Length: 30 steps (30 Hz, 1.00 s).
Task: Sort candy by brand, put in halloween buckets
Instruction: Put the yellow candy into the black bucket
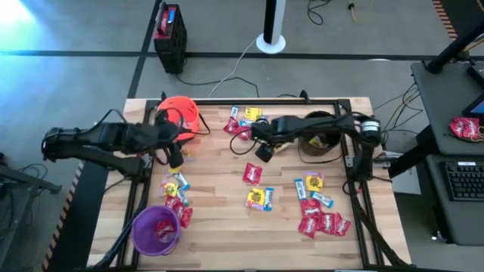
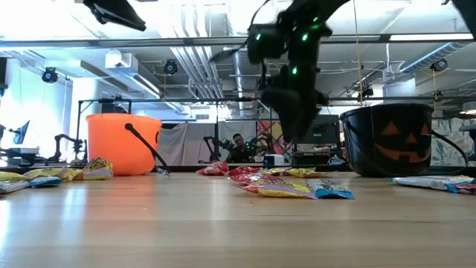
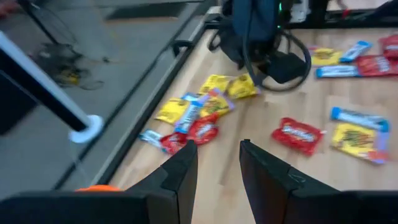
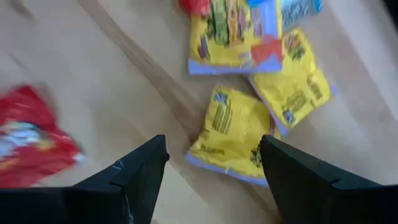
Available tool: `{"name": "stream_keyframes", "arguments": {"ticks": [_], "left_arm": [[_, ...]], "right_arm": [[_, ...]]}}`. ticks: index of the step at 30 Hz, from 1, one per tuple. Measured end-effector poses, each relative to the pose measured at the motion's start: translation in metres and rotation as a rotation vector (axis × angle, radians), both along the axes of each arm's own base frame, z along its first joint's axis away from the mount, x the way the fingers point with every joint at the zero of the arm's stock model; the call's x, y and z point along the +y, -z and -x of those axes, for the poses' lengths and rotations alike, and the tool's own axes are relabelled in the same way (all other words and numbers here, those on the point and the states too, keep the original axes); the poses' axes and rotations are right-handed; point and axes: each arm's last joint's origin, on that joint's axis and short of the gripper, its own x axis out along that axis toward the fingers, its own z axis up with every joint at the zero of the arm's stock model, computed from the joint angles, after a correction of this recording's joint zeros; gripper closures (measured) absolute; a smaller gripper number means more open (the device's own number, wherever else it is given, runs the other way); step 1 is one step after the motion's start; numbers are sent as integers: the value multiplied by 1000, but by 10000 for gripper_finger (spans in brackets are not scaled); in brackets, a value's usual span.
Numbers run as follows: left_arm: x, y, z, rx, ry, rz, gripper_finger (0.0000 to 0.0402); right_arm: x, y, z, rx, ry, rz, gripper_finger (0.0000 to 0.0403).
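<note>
Right tool hovering part-open, empty, over a yellow candy packet; left tool part-open, empty, beside the orange bucket.

One camera looks straight down on the pale wooden slatted worktop; another sits level at its surface; both share the round orange plastic bucket.

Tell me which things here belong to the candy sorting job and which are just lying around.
Part of the job:
candy scattered on the table
orange bucket
black bucket
purple bucket
left gripper, right gripper

Just lying about:
black case on the floor
keyboard on the side desk
</note>
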Motion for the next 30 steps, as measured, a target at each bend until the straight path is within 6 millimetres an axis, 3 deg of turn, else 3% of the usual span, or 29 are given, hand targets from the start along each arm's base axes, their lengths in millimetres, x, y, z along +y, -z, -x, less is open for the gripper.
{"name": "stream_keyframes", "arguments": {"ticks": [10, 18, 23, 30], "left_arm": [[-4, 31, 10, 83, -1, -110, 297], [-3, 28, 19, 30, -14, -83, 297], [-2, 25, 24, 2, -23, -105, 297], [-1, 24, 25, 13, -9, -137, 297]], "right_arm": [[-14, 42, -13, 165, 41, -41, 151], [-32, 62, -13, 198, 38, -92, 178], [-34, 64, -13, 179, 37, -144, 220], [-34, 64, -15, 162, 40, -143, 324]]}}
